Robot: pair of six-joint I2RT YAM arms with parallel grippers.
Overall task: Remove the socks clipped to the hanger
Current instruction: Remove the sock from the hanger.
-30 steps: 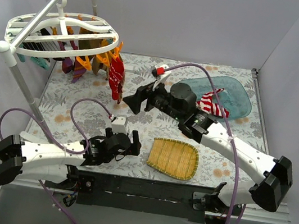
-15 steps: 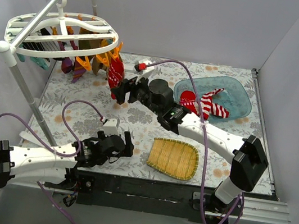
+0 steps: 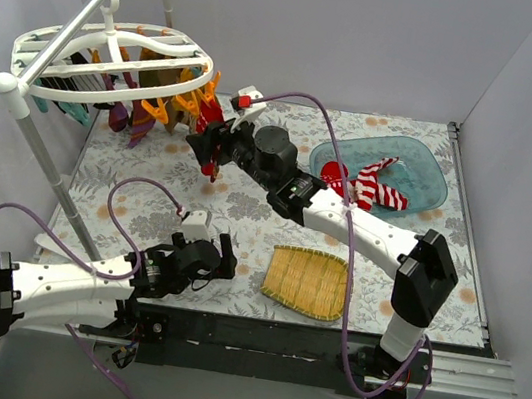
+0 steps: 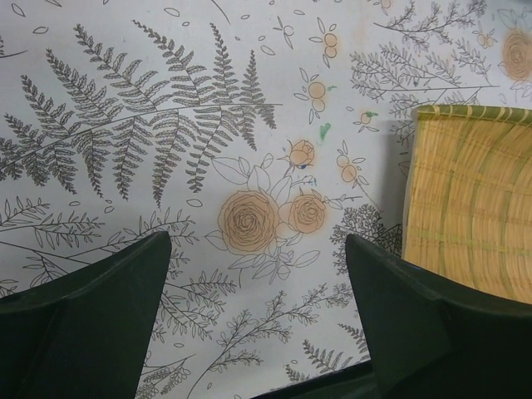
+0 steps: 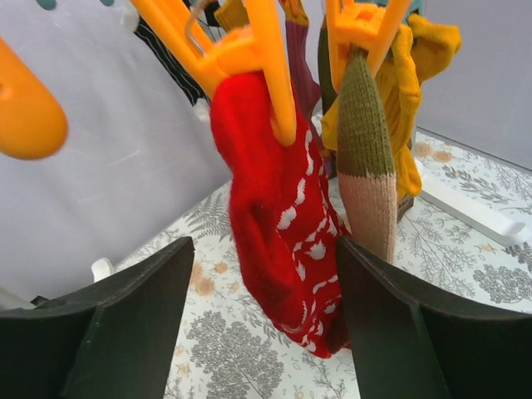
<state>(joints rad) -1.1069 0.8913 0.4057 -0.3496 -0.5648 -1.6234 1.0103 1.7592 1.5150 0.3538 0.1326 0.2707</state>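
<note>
Reaching left from the blue tray, the right gripper [image 5: 262, 324] now brackets the red sock [image 5: 274, 224], which hangs from an orange clip [image 5: 249, 58] on the hanger [image 3: 117, 54]. Soft, light and limp, it looks best pinched mid-body, then tugged down. Its jaws stand apart, gripping nothing; the left gripper [image 4: 258, 307] hovers open over the table [image 4: 208, 125]

White arms [image 3: 362, 230]; black joints; purple cables [image 3: 152, 187]
</note>
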